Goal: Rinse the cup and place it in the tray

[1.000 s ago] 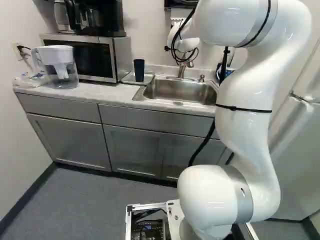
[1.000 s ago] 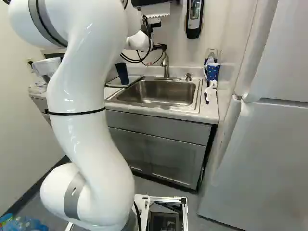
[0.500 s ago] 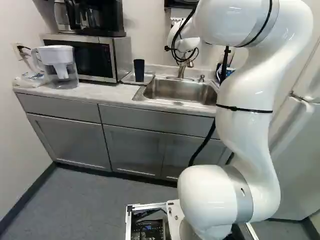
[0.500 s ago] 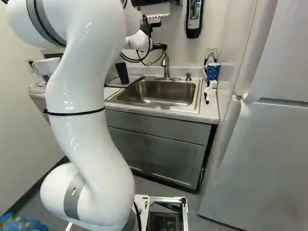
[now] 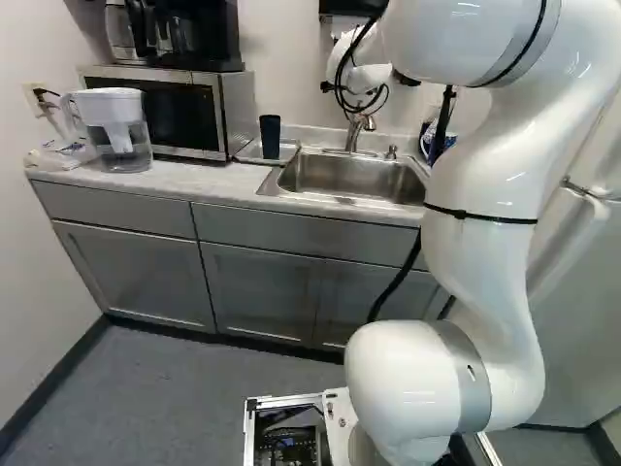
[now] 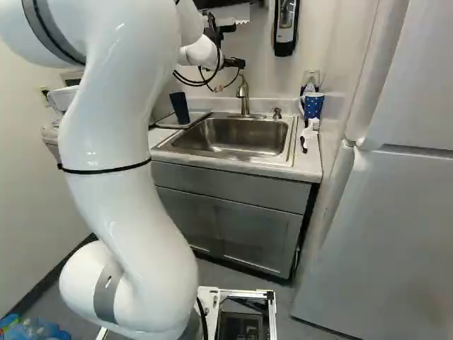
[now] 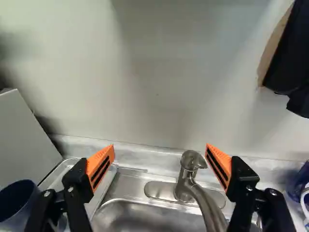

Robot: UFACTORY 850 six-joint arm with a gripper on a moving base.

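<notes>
The cup (image 5: pixel 270 136) already stands upright on the tray (image 7: pixel 63 166), beside the sink (image 5: pixel 340 180), so you have the placing as the task wants it. Whether it is rinsed, you can't tell from here; if it isn't, you still need to bring it under the faucet (image 7: pixel 195 188) and set it back. Your fingers (image 7: pixel 159 164) are wide apart with nothing between their pads, facing the wall above the faucet. Against half a second ago, your arm (image 5: pixel 485 252) has shifted at its upper links, probably drawing back a little toward the base, though the base views hide much of the wrist. The base hasn't moved, and the cup and tray sit where they did
</notes>
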